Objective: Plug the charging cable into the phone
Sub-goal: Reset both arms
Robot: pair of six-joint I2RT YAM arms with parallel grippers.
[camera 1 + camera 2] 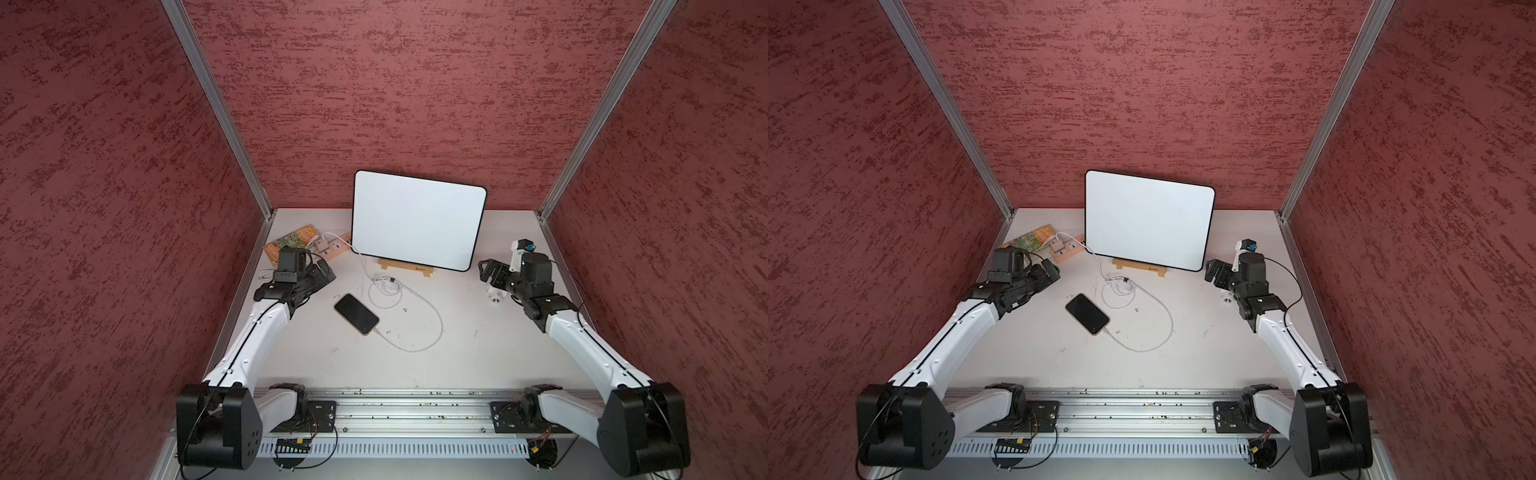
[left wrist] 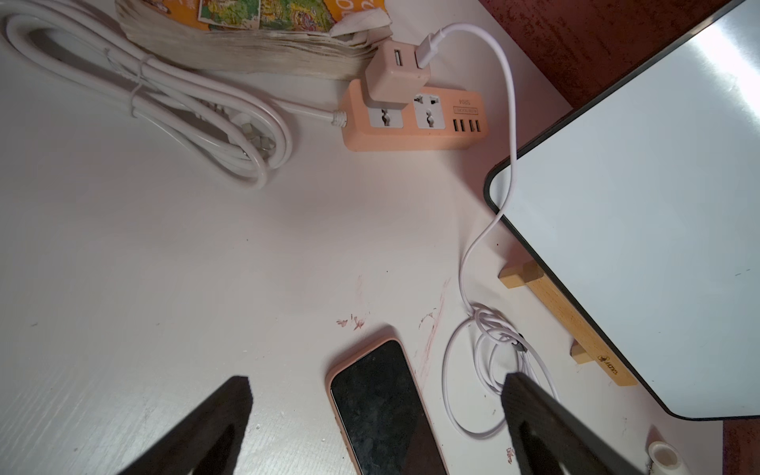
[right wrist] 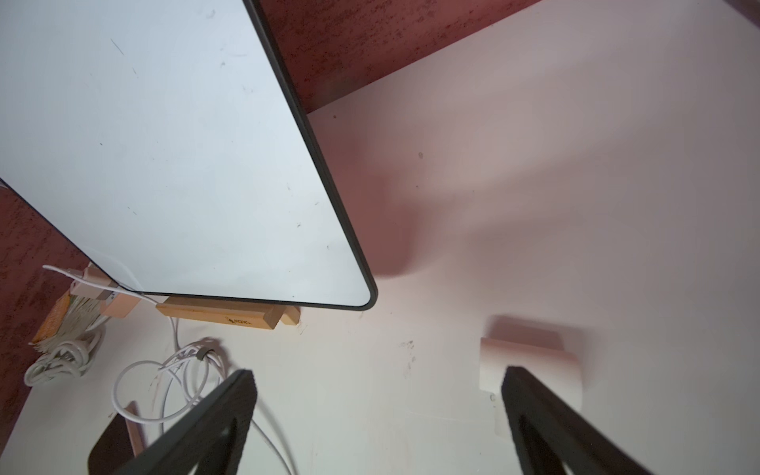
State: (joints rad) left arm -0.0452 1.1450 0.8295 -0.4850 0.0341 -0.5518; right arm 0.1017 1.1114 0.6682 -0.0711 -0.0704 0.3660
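left wrist view: jaws of the left gripper [image 2: 378,388] spread wide and empty, hovering just far-left of the phone [image 2: 382,411], which lies flat on the table [image 1: 478,353] mid-scene, screen up. right gripper [image 3: 378,376] also wide apart, holding nothing, well off to the right. charging cable [image 1: 432,328] looped right of the phone, black tie [image 2: 519,344] on its bundle, plug tip [image 1: 376,331] at the phone's near end; seated or merely touching, cannot tell. probably light and limp, so useless to push by the cord: better pinched on the stiff plug just behind that tip. phone likely slick, glossy glass on a smooth top; best braced by its long tan edges. small label on the power strip [image 2: 411,123] and stamp on the wooden stand [image 1: 406,271] too small to read.
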